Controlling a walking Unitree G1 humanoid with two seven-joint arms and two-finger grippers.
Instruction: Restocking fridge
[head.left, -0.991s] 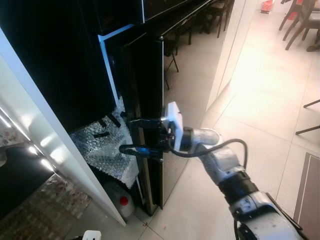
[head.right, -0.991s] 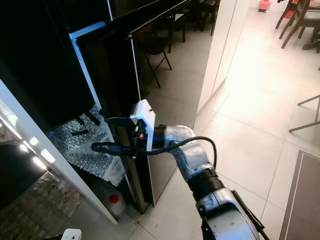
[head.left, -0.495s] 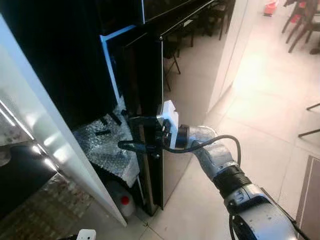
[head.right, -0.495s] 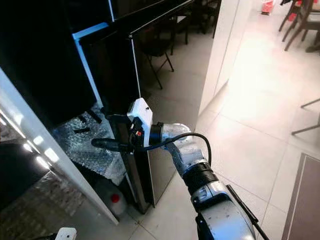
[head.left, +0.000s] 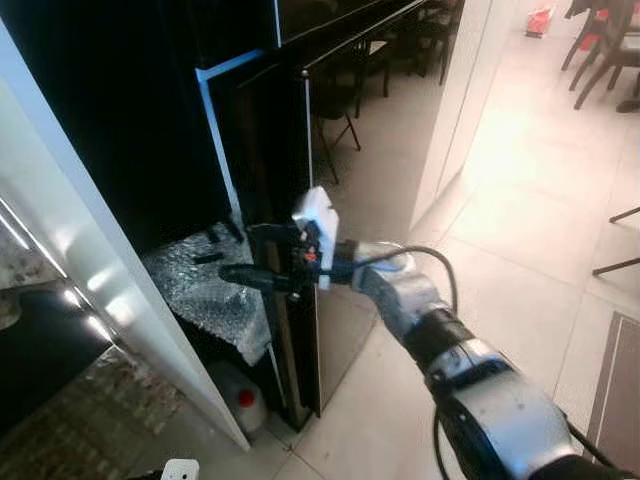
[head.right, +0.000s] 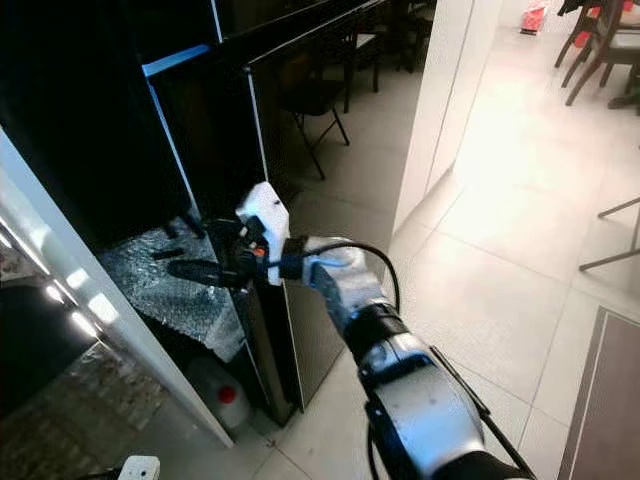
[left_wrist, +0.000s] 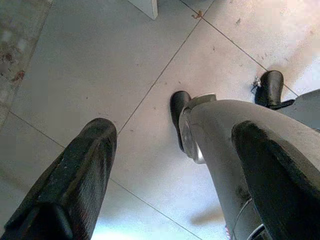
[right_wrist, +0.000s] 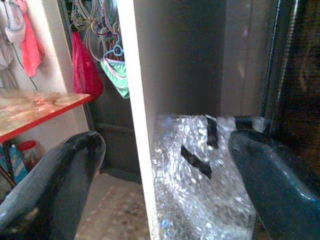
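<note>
At right hand (head.left: 262, 255), glossy black fridge door (head.left: 292, 150) ajar.

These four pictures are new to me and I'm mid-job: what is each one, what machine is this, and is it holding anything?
This is a humanoid robot with two silver arms, each ending in two long black fingers. The two wide pictures come from its head, looking down. In them the right gripper reaches past the edge of the tall glossy black fridge door, fingers open, holding nothing. Behind the door lies a crinkled sheet of clear bubble wrap, and on the floor below stands a translucent jug with a red cap. The right wrist picture looks along those fingers at the same bubble wrap. The left wrist picture shows the left gripper hanging open over the pale tiled floor, idle.
</note>
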